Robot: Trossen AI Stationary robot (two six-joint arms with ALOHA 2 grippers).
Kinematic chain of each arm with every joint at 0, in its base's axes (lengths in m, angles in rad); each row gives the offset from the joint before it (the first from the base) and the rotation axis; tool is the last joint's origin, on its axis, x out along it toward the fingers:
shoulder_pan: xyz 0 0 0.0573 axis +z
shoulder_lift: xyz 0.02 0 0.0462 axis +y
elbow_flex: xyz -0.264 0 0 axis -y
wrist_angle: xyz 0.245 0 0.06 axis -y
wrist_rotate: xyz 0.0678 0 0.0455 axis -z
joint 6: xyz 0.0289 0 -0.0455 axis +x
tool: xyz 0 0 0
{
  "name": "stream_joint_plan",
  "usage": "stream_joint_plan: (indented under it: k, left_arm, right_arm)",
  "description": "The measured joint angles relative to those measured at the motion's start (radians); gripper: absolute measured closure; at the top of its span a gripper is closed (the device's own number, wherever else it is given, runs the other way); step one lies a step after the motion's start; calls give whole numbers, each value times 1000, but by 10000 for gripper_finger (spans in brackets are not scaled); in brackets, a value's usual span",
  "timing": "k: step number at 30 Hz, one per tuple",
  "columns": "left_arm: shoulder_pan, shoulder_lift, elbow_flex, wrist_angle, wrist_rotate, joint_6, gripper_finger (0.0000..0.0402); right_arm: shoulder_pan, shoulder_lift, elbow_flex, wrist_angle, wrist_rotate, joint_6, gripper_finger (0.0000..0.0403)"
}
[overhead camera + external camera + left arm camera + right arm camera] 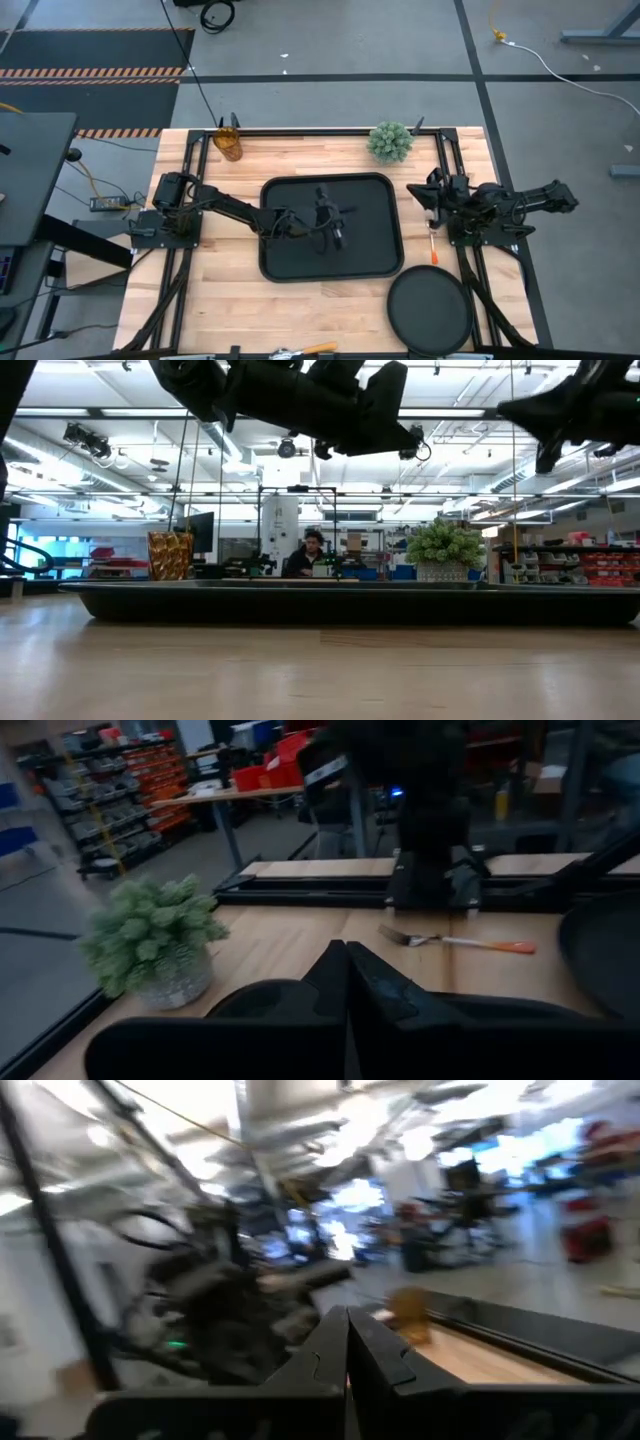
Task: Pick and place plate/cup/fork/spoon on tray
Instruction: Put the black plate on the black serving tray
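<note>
The black rectangular tray (375, 250) lies in the middle of the table and shows edge-on in the low view (350, 605). My left gripper (342, 228) hovers above the tray, shut and empty (347, 982). My right gripper (427, 196) is raised at the table's right side, shut and empty (347, 1342). The fork (432, 243) (455, 940) lies flat on the table right of the tray, below the right gripper. The round plate (430, 310) lies at the near right. The amber cup (228, 144) stands at the far left (170, 555). The spoon (318, 348) lies at the near edge.
A spiky green plant in a pot (390, 142) stands at the far edge, right of centre (155, 945). Black rails run along the table's left, right and far sides. Bare wood shows left of and in front of the tray. A person sits far behind the table (314, 555).
</note>
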Motion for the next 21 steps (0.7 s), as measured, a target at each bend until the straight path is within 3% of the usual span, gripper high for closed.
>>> stream_joint_plan:
  k: [8,21]
  left_arm:
    - [0,0,0,6,94,26,392]
    - [-2,0,0,-57,96,26,392]
  right_arm:
    - [32,159,87,-56,118,2,400]
    - [144,678,358,-91,184,32,400]
